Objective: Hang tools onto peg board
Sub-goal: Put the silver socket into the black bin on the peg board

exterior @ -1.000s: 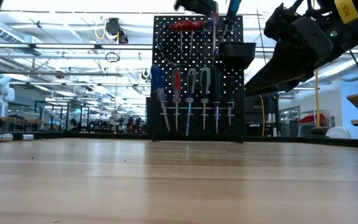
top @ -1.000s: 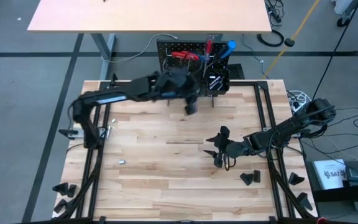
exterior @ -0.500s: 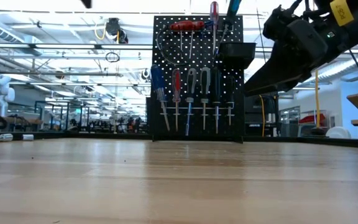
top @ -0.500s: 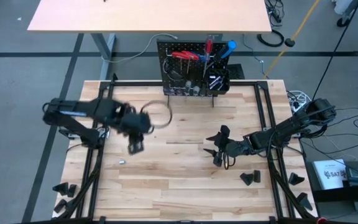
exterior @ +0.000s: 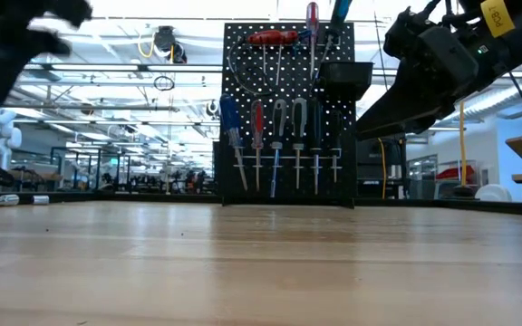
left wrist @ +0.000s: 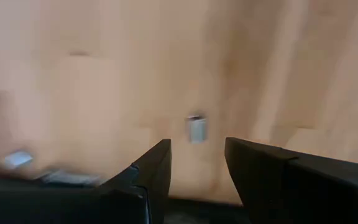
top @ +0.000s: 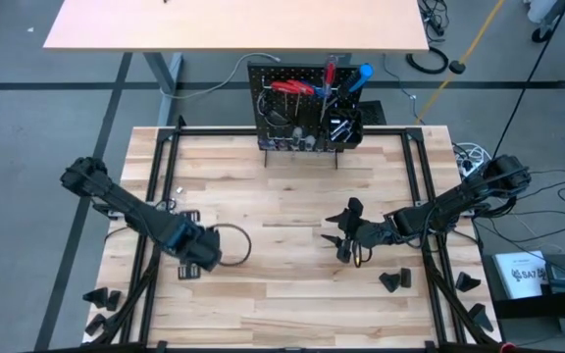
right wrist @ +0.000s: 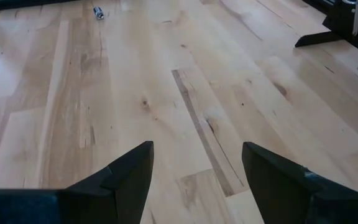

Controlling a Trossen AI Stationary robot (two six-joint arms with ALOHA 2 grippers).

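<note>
The peg board [top: 302, 110] [exterior: 288, 118] stands at the table's far edge on its feet, with screwdrivers and other tools [exterior: 279, 136] hanging from its hooks. My left gripper [top: 190, 263] [left wrist: 197, 146] is over the near left of the table, pointing straight down and open. A small silver metal bit [left wrist: 196, 129] lies on the wood below it, in line with the gap between its fingers. My right gripper [top: 337, 233] [right wrist: 194, 152] waits open over the table's right middle, with nothing between its fingers.
More small silver pieces [left wrist: 18, 159] lie near the left rail. Black wedge blocks [top: 393, 280] sit at the near right and near left [top: 101, 296]. Bare wood [top: 282, 186] lies between the arms and the peg board.
My left gripper has swung away from the peg board toward the table's near left, sinking and tipping over until it points straight down above the small metal bit. My right arm has kept still.
</note>
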